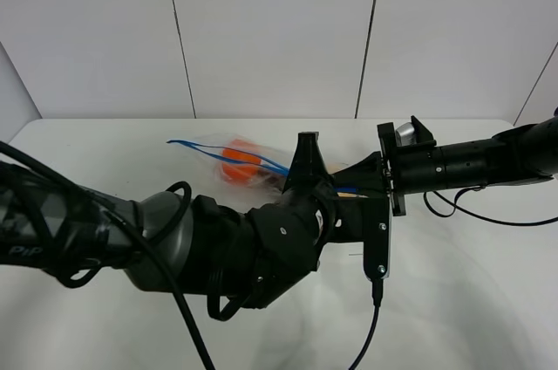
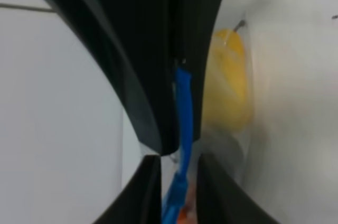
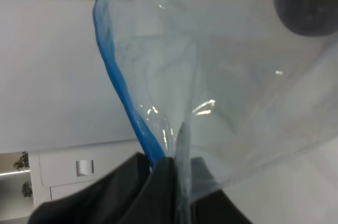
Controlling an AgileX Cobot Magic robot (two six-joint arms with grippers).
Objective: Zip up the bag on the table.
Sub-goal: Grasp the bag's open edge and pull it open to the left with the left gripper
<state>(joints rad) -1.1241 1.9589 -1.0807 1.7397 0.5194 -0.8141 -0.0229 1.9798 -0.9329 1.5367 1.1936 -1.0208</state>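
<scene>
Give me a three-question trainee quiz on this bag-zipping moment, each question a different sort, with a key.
1. True or false: the left gripper is open around the bag's blue zipper strip.
2. What colour is the produce beside that strip in the left wrist view? A green, B yellow, C white.
3. Fill in: the right gripper pinches the ____.
Key: 1 true; 2 B; 3 bag.
</scene>
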